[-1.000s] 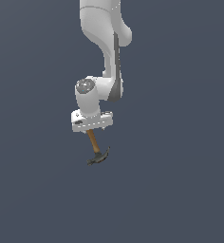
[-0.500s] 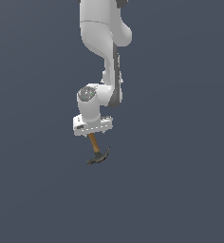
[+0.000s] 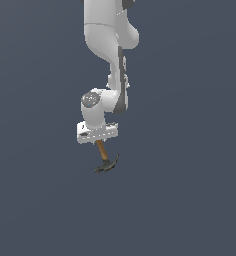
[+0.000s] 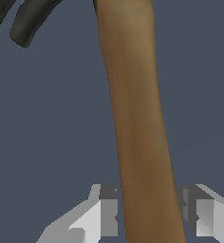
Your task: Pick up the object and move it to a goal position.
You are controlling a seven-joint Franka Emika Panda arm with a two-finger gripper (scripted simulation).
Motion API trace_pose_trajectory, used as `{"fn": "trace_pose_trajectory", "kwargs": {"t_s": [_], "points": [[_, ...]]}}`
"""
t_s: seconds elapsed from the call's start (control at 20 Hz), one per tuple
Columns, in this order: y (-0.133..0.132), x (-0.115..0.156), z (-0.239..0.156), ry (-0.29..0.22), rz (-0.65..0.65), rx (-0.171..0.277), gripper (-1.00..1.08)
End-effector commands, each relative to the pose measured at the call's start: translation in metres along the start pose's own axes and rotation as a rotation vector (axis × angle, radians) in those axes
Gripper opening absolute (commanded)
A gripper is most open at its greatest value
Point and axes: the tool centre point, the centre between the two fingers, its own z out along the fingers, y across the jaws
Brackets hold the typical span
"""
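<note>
The hand (image 3: 97,141) is clamped on the hammer (image 3: 104,158) by its handle, head out to the side. This looks like the grasp step. Next, keep the grip firm while lifting and travelling to the goal, which isn't visible.

The hammer (image 3: 105,159) lies flat across the jaws, its handle seemingly between them.

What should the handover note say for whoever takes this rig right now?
End effector: shut on the hammer, gripping the wooden handle; the dark head lies out to the side.
Hammer: still on the surface, under the arm in the exterior view.
Done: reach and grasp.
Left: lift it and carry it to the goal; no goal marker shows in either view, so I cannot tell how far off it is.
</note>
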Motion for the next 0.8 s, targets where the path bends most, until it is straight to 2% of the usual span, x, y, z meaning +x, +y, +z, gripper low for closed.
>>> {"fn": "trace_pose_trajectory", "kwargs": {"t_s": [0.0,0.15,0.35,0.55,0.75], "points": [[-0.004,0.000,0.002,-0.003,-0.005,0.003,-1.00],[0.000,0.000,0.000,0.000,0.000,0.000,-1.00],[-0.010,0.000,-0.001,0.000,0.000,0.000,-1.00],[-0.032,0.000,-0.005,0.000,0.000,0.000,-1.00],[-0.065,-0.001,-0.009,-0.001,-0.001,0.001,-1.00]]}}
